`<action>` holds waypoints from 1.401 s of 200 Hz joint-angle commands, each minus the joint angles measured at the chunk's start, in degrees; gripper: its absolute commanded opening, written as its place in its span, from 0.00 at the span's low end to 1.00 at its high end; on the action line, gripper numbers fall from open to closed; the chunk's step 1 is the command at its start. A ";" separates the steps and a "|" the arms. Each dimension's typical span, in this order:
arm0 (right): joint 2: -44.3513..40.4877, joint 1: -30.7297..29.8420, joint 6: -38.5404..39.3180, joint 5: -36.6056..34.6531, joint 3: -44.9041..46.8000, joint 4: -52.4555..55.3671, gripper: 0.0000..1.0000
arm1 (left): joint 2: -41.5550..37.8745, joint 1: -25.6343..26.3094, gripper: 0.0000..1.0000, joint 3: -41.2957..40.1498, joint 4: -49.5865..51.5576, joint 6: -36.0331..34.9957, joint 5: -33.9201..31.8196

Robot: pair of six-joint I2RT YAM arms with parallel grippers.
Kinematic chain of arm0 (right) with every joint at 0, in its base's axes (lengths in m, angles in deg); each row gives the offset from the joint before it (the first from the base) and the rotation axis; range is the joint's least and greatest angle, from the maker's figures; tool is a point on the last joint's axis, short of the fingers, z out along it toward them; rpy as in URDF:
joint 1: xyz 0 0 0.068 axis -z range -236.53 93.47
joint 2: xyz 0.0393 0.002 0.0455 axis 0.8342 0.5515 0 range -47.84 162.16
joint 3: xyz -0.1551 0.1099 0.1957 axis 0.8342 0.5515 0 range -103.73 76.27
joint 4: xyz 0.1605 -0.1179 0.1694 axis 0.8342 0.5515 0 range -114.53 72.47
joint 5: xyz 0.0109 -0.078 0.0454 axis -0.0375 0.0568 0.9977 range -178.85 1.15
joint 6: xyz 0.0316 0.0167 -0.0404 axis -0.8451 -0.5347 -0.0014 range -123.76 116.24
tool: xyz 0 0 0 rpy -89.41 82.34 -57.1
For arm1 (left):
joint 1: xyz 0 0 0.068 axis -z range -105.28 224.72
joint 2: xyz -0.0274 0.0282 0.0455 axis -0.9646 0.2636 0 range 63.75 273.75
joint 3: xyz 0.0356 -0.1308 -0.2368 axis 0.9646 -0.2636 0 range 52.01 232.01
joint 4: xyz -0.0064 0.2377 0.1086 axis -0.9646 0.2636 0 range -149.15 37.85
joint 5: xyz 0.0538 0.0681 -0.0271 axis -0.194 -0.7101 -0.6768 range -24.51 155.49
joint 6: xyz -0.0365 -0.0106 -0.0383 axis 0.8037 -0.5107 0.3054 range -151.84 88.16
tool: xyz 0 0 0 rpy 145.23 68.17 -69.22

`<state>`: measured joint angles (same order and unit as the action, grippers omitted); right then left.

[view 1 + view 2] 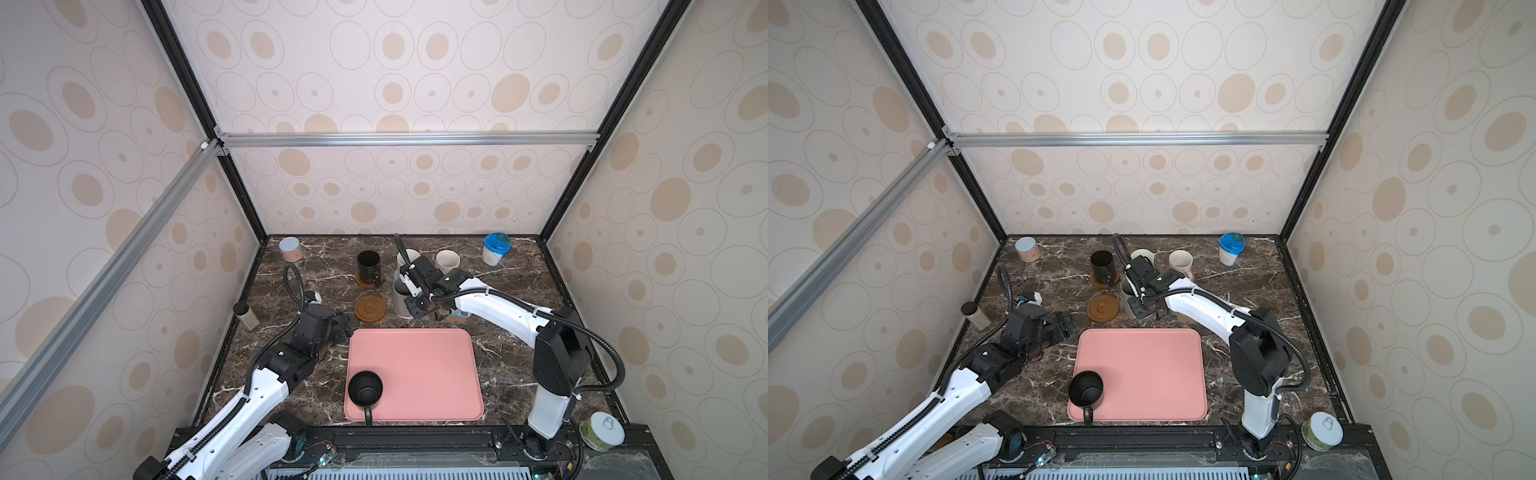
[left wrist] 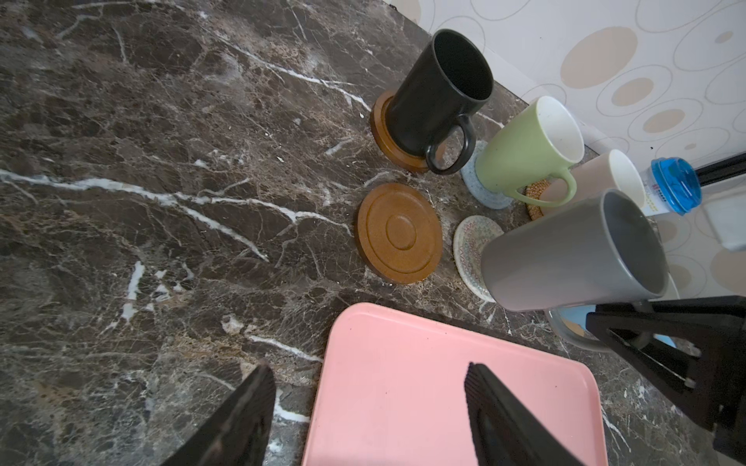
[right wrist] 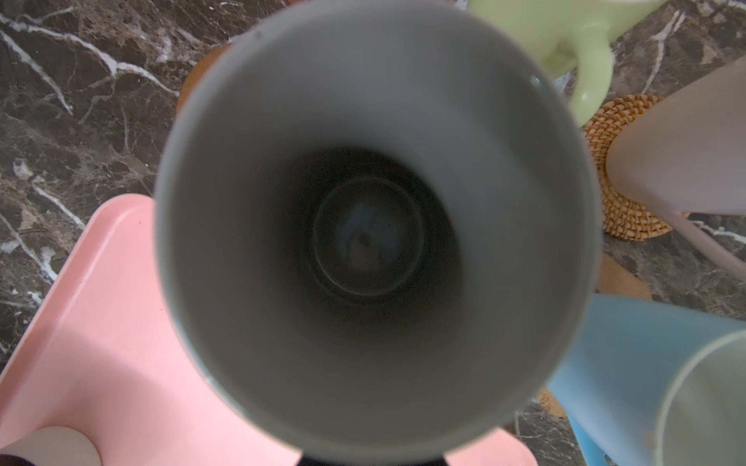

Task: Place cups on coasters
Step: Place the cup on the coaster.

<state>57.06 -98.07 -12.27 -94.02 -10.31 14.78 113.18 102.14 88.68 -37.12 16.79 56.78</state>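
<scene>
Right wrist cam stares straight down into the grey mug (image 3: 375, 226), and the right gripper (image 1: 417, 309) is clamped shut on its handle side with the mug's base over the whitish coaster (image 2: 470, 246), can't tell if it's fully down. Meanwhile the left gripper (image 2: 367, 375) hangs wide open, holding nothing, over a corner of the tray (image 2: 444, 403). Further out, a black mug (image 2: 436, 92), green mug (image 2: 524, 149) and pink mug (image 2: 593, 177) each stand on a coaster, one brown disc (image 2: 397, 232) is bare, and a second black mug (image 1: 365, 388) stands on the tray.
</scene>
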 commanded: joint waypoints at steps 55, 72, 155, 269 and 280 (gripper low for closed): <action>2.28 2.69 3.10 0.45 -3.13 -5.21 0.08 | -1.60 -0.64 0.75 0.49 1.69 1.12 -1.13; 2.84 2.96 3.11 0.51 -3.08 -5.79 0.07 | -1.75 -0.64 0.76 0.23 1.78 1.15 -1.09; 4.69 3.57 2.80 0.97 -2.86 -7.56 0.07 | -1.97 -0.68 0.76 0.04 1.84 1.55 -0.69; 4.35 3.92 3.23 -0.42 1.45 -8.00 0.07 | -2.32 -0.68 0.76 -0.37 1.80 2.08 -0.18; 3.86 3.93 3.33 -0.52 1.90 -7.89 0.07 | -2.34 -0.70 0.76 -0.37 1.76 2.13 -0.17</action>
<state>63.22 -94.62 -9.78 -93.43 -9.81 8.03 111.76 102.03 88.61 -36.71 17.75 56.69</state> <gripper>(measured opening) 0.163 0.756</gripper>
